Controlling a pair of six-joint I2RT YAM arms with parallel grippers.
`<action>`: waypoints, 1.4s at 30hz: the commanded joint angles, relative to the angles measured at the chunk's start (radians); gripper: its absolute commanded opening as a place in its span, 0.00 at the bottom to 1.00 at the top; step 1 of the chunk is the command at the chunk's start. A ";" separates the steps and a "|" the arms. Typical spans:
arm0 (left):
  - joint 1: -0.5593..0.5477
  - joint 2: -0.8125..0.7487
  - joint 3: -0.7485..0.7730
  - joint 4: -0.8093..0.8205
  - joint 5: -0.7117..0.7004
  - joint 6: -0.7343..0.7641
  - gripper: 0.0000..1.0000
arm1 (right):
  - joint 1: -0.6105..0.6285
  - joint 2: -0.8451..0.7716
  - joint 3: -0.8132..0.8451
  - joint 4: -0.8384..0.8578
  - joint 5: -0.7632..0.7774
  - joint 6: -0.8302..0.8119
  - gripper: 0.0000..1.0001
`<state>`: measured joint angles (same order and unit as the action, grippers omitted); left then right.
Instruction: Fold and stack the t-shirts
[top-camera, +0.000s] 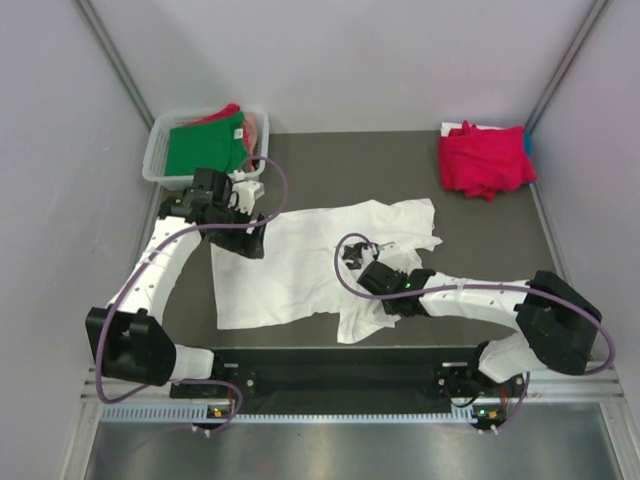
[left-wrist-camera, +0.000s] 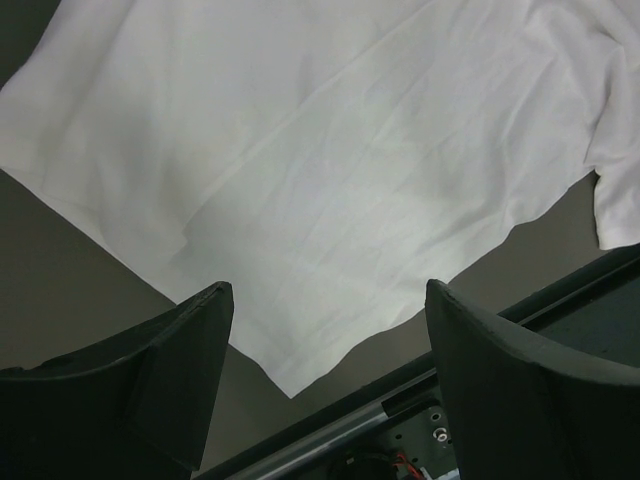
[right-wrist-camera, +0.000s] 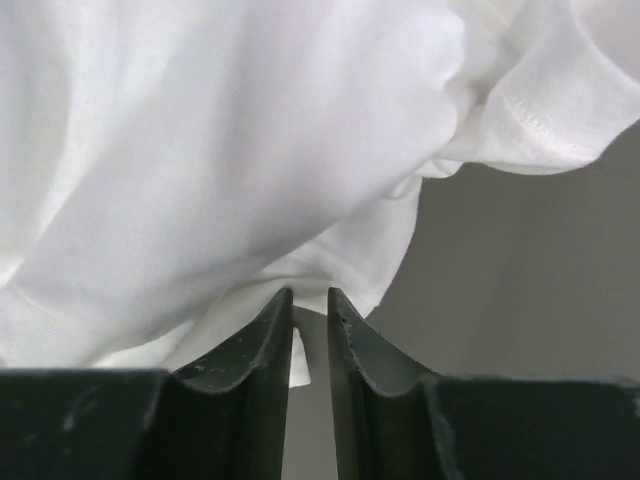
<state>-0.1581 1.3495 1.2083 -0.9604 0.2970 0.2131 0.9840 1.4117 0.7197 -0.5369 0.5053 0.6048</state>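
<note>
Now the white t-shirt (top-camera: 290, 275) lies spread on the dark table (top-camera: 480, 240), about in the middle, in front of both arms. Its long axis runs from left to right across the table: the hem is on the left side, and the sleeves and neck are on the right side.

The right gripper (right-wrist-camera: 310, 295) is at the neck end of the shirt, between the two sleeves, where the cloth is bunched. Its jaws stand almost together, and a thin edge of white cloth shows between the tips, so I judge that it pinches the shirt there. The left gripper (left-wrist-camera: 328, 290) hangs above the hem end, near the far left corner. It is wide open and holds nothing; the flat cloth lies directly under it. So each arm is nearer to its own end of the shirt, and I think the fold turns on this left-to-right line.

By count: one white shirt on the table and one green t-shirt (top-camera: 205, 150) in the white basket (top-camera: 155, 165) at the far left, with some red cloth (top-camera: 228, 112) beside it. One pile of crimson t-shirts (top-camera: 485, 160) sits at the far right; how many are in it I cannot tell.
</note>
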 joint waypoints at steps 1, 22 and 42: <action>-0.003 -0.044 0.031 -0.023 -0.024 0.023 0.82 | -0.018 0.016 -0.029 0.086 -0.019 0.029 0.12; -0.003 -0.023 0.059 -0.020 -0.038 0.037 0.81 | -0.008 -0.152 -0.077 -0.086 -0.054 0.138 0.00; -0.003 -0.041 0.056 -0.008 -0.036 0.043 0.80 | 0.058 -0.172 0.037 -0.207 -0.059 0.182 0.42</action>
<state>-0.1581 1.3396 1.2476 -0.9733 0.2710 0.2375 1.0279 1.1912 0.7609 -0.8593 0.4736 0.8093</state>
